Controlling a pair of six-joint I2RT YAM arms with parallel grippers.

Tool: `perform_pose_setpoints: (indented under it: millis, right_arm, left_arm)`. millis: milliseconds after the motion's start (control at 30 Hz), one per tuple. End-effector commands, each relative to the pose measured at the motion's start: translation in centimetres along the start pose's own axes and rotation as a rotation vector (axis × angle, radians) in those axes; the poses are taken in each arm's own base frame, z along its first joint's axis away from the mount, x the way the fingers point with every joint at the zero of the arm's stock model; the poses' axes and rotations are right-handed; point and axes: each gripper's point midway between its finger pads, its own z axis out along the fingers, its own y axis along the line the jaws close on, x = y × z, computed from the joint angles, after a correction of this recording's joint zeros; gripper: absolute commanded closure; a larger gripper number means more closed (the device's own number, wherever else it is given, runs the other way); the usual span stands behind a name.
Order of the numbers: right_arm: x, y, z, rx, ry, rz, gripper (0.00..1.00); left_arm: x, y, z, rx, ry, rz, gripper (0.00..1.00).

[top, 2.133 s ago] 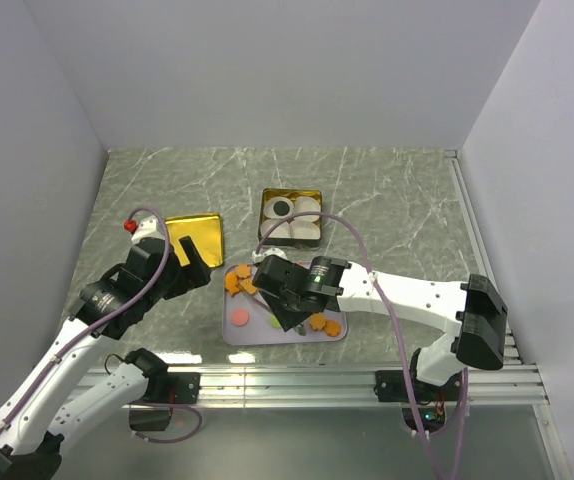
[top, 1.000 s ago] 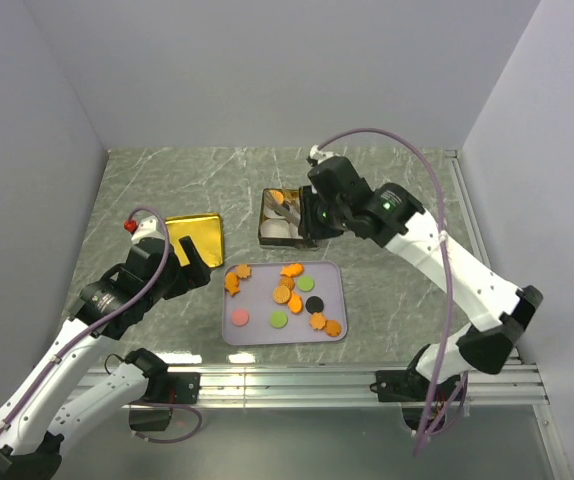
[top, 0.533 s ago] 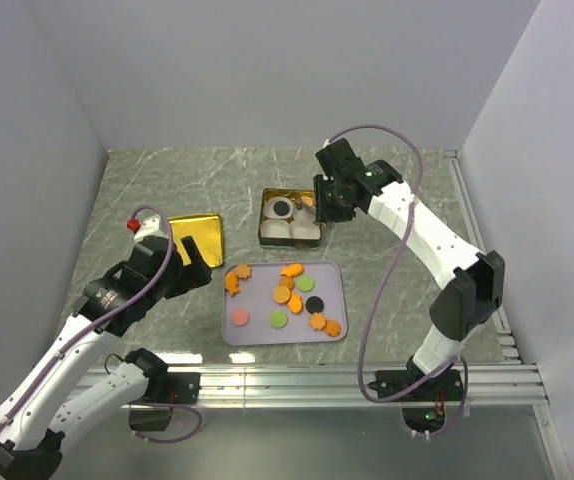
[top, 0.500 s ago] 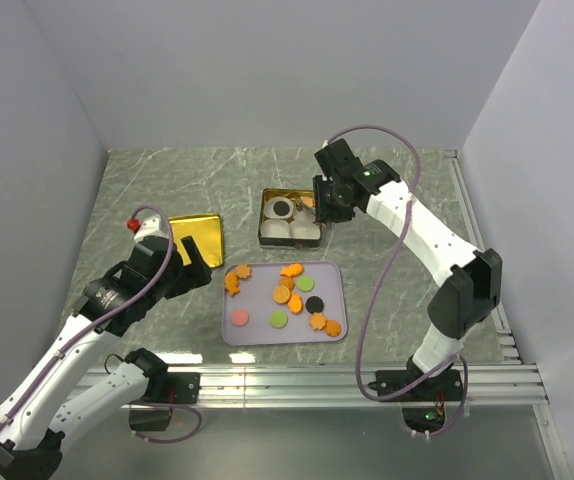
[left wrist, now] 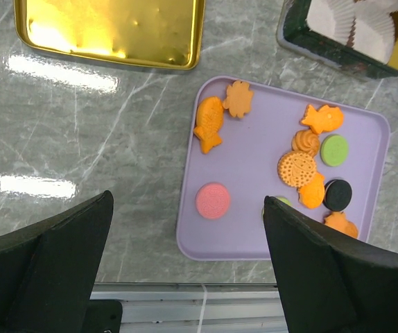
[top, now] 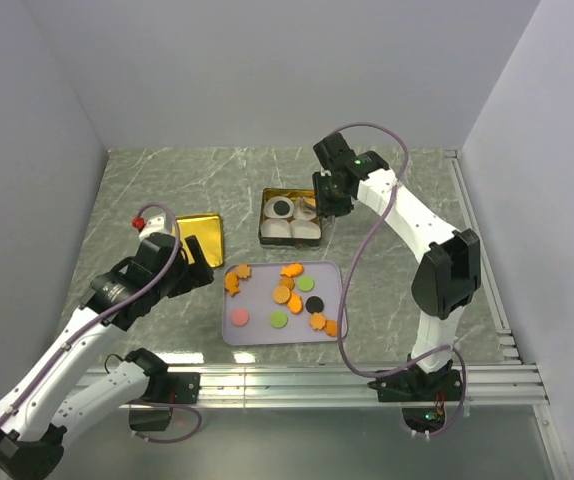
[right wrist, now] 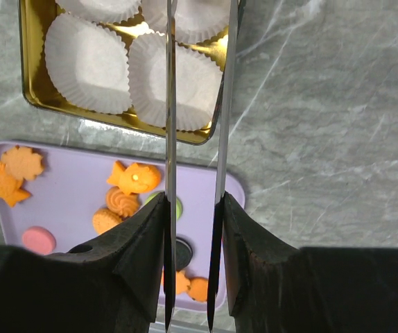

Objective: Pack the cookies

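Note:
The cookies, mostly orange with green, black and pink discs, lie scattered on a lavender tray. One black cookie sits in a paper cup in the gold tin. My right gripper hovers over the tin's right edge, shut on metal tongs. The tong tips run out of the top of the right wrist view. My left gripper stands open to the left of the tray. Between its fingers, the left wrist view shows the pink cookie.
White paper cups fill the tin. The tin's gold lid lies upside down to the left of it. White walls close in the marble table on three sides, and a metal rail runs along its near edge.
About two seconds ago the right gripper was down at the tray; it has since swung up to the tin and stays over its right edge. The left arm has shifted slightly.

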Motion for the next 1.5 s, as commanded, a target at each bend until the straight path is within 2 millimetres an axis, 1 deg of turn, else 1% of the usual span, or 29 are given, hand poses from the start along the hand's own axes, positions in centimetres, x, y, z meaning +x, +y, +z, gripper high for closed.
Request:
perform_pose_setpoints:
  millis: [0, 100, 200, 500, 567, 600, 667, 700, 800, 1033, 1167, 1267, 1367, 1433, 1467]
  right_arm:
    - [-2.8, 0.0, -0.9, -0.014, -0.077, -0.004, 0.77]
    - [-2.9, 0.0, -0.6, -0.015, -0.072, -0.007, 0.76]
    - [-3.0, 0.0, -0.8, -0.022, -0.078, -0.001, 0.76]
    - [-1.7, 0.6, -1.6, -0.076, -0.077, 0.022, 0.73]
    - [-1.4, 0.6, -1.5, -0.080, -0.074, 0.025, 0.71]
    - [-1.3, 0.6, -1.5, -0.081, -0.076, 0.026, 0.69]
    - [-1.4, 0.5, -1.5, -0.078, -0.078, 0.031, 0.66]
    - [-1.5, 0.4, -1.4, -0.073, -0.078, 0.032, 0.63]
    - [-1.6, 0.3, -1.6, -0.063, -0.082, 0.030, 0.59]
    - [-2.4, 0.0, -2.6, -0.047, -0.108, 0.031, 0.50]
    - [-2.6, 0.0, -3.6, -0.050, -0.124, 0.037, 0.49]
    - [-2.8, 0.0, -4.8, -0.060, -0.147, 0.047, 0.49]
    - [-3.0, 0.0, -7.0, -0.080, -0.183, 0.057, 0.49]
    - [-2.8, 0.3, -8.0, -0.105, -0.192, 0.056, 0.49]
    - [-2.8, 0.4, -9.1, -0.122, -0.215, 0.059, 0.48]
  left_arm:
    - [-0.6, -1.1, 0.0, 0.036, -0.010, 0.010, 0.04]
    - [-0.4, -1.1, 0.2, 0.028, 0.001, 0.018, 0.04]
    - [-0.2, -1.1, 0.5, 0.025, 0.011, 0.023, 0.04]
    - [-0.1, -1.1, 0.7, 0.022, 0.019, 0.026, 0.04]
    - [-0.1, -1.0, 0.7, 0.016, 0.024, 0.027, 0.05]
    - [-0.1, -1.1, 0.7, 0.017, 0.023, 0.028, 0.04]
    - [-0.1, -1.1, 0.7, 0.015, 0.023, 0.027, 0.05]
    - [-0.1, -1.1, 0.7, 0.017, 0.021, 0.027, 0.04]
    - [-0.1, -1.0, 0.6, 0.019, 0.018, 0.026, 0.05]
    - [-0.1, -1.1, 0.6, 0.025, 0.018, 0.027, 0.04]
    - [-0.1, -1.1, 0.5, 0.028, 0.017, 0.027, 0.04]
    - [-0.2, -1.2, 0.5, 0.030, 0.017, 0.027, 0.04]
    - [-0.3, -1.2, 0.4, 0.030, 0.010, 0.023, 0.05]
    - [-0.3, -1.1, 0.3, 0.033, 0.005, 0.023, 0.05]
    - [-0.4, -1.2, 0.2, 0.035, 0.003, 0.019, 0.05]
